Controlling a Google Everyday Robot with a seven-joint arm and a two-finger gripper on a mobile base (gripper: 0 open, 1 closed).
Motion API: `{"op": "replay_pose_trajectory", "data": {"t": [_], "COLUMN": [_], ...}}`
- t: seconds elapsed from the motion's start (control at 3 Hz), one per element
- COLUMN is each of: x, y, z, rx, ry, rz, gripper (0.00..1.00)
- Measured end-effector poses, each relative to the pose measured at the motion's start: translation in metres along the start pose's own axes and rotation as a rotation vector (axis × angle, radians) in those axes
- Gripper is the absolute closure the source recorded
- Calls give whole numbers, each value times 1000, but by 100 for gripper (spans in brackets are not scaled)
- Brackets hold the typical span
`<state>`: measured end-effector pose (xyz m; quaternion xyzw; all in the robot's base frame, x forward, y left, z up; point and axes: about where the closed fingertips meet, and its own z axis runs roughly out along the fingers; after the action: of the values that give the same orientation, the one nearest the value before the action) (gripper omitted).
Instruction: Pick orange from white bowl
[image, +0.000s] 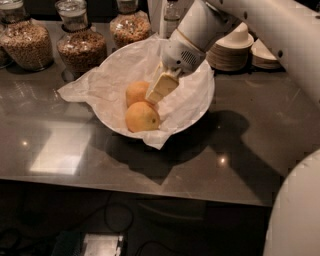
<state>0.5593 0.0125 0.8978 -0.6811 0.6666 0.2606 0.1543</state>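
The large white bowl (204, 100) stands on the dark counter, lined with crumpled white paper (95, 85). Two oranges lie in it: one at the front (142, 116) and one behind it (136, 92), touching each other. My gripper (161, 88) hangs over the bowl on the white arm that comes in from the upper right. Its cream tip sits just right of the rear orange and above the front one. Neither orange is lifted.
Three glass jars of grains (81, 47) stand behind the bowl at the back left. Stacks of small white bowls and plates (235, 47) stand at the back right. The counter's front edge (150, 192) runs below. Part of my white body (295, 215) fills the lower right.
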Motion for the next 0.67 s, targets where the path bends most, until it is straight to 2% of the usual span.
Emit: {"op": "replay_pose_trajectory", "data": {"t": [0.33,0.67], "x": [-16,-29], "y": [-15,-24], "z": [-36,-52], "rx": [21,58], "ry": [3,-39], "rz": [-69,-127], "gripper": [57,33]}}
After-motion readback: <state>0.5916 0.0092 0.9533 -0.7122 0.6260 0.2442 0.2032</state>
